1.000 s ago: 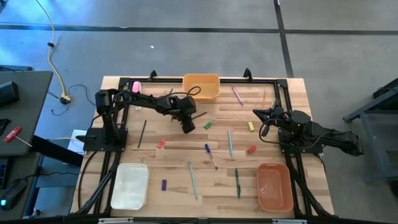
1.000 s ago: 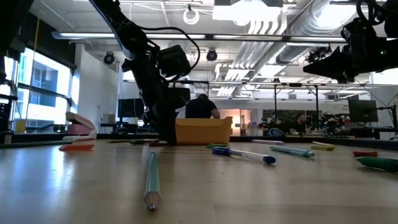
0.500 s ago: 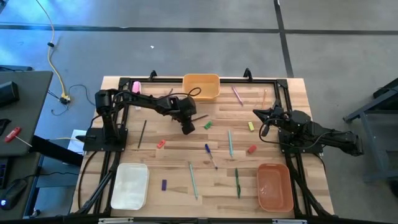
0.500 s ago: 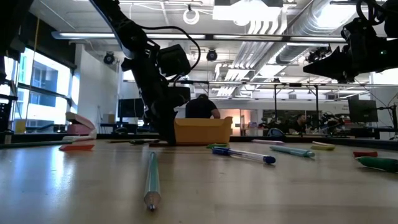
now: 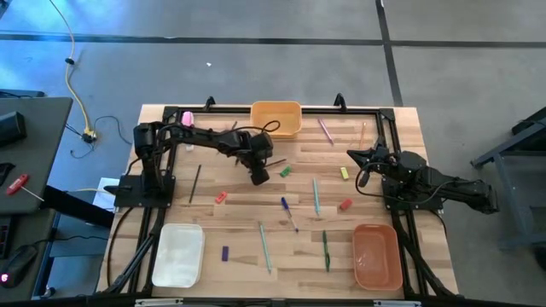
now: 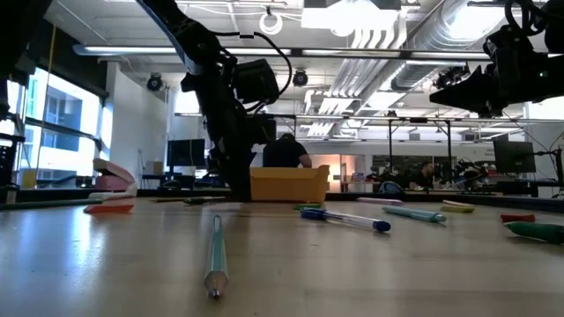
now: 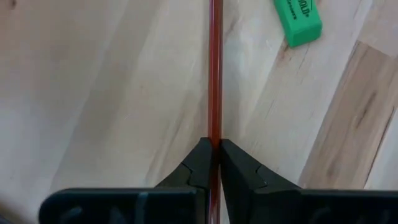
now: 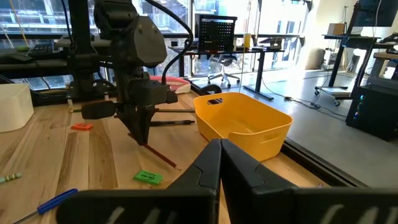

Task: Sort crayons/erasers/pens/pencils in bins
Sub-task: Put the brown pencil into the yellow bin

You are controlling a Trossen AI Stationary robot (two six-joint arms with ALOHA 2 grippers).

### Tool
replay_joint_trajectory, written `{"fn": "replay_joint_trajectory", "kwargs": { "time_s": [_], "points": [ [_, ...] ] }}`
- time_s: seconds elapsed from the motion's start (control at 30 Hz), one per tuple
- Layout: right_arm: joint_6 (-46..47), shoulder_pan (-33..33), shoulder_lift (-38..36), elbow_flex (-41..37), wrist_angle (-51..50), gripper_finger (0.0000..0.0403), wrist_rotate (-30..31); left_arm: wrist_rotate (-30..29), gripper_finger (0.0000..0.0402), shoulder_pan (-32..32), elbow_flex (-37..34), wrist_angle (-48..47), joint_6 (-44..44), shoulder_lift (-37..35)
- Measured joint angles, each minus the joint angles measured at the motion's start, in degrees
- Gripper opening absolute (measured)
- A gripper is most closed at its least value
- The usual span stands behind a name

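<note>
My left gripper (image 5: 258,176) stands at the table's middle, in front of the yellow-orange bin (image 5: 275,118), shut on a brown pencil (image 7: 215,74). The pencil also shows in the right wrist view (image 8: 163,158), slanting away from the fingers. A green eraser (image 7: 298,22) lies beside it on the wood. My right gripper (image 5: 352,154) is shut and empty, raised at the table's right. The white bin (image 5: 177,254) stands near left and the salmon bin (image 5: 376,256) near right. My left gripper pinches the brown pencil (image 7: 215,138) between its two fingertips, near one of its ends. The fingers come from above, pointing down. The pencil slants down away from the fingers toward the table (image 8: 174,165); whether its low end touches the wood I cannot tell.
Loose on the wood lie a blue pen (image 5: 289,213), teal pens (image 5: 315,196) (image 5: 264,246), a green pen (image 5: 325,250), a pink pen (image 5: 325,130), a dark pencil (image 5: 195,182), and red (image 5: 220,197) (image 5: 345,205), yellow (image 5: 344,172) and purple (image 5: 225,253) short pieces.
My left gripper has risen a little, still shut on the pencil.
</note>
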Motion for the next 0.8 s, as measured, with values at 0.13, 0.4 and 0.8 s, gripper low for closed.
{"fn": "replay_joint_trajectory", "kwargs": {
  "time_s": [0.13,0.4,0.8],
  "points": [
    [0.0,0.0,0.0,0.0,0.0,0.0000,0.0,0.0,0.0014,0.1,0.8,-0.1,-0.4,0.0],
    [0.0,0.0,0.0,0.0,0.0,0.0000,0.0,-0.1,0.0014,1.1,3.8,-0.2,-0.4,-0.2],
    [0.0,0.0,0.0,0.0,0.0,0.0000,0.0,-4.5,0.0014,7.0,11.1,-0.3,4.5,-4.4]
  ]
}}
